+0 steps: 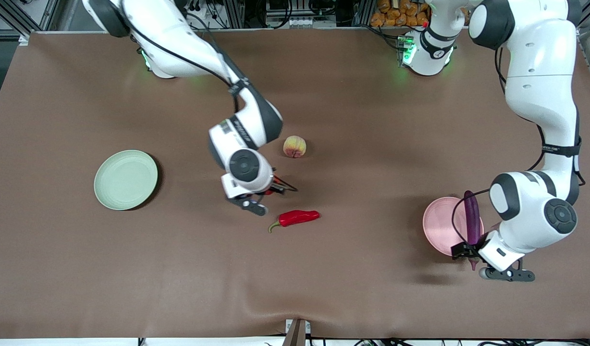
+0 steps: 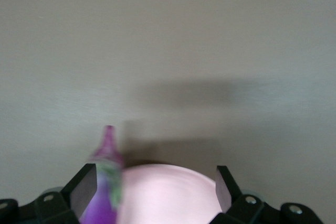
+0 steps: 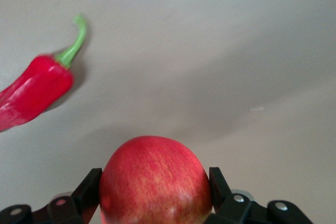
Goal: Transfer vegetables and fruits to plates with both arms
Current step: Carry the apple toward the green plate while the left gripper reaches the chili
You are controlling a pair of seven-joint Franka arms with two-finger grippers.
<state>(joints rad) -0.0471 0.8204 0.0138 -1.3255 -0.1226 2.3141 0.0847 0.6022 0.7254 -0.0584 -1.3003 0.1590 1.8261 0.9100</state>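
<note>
The right tool [image 3: 152, 192] is closed on the round red fruit [image 3: 155, 182], one finger [image 3: 88, 188] against each side of it (the front view hides the fruit under the wrist), at the middle of the brown tabletop [image 1: 372, 298]. The red chili pepper [image 1: 297, 218] lies on the tabletop just beside this tool, nearer to the front camera, with its green stem pointing toward the right arm's end. The peach [image 1: 294, 146] rests on the tabletop, farther from the front camera than the pepper. The pale green plate [image 1: 126, 179] sits toward the right arm's end, well apart from both items. The left tool [image 2: 152, 190] is spread wide and grips nothing; it is positioned well above the edge of the pale pink plate [image 1: 439, 226], toward the left arm's end. The purple eggplant [image 1: 472, 223] lies across that plate's rim, its stem end projecting past the edge toward the front camera, close beside one finger [image 2: 84, 188] of the left tool.
</note>
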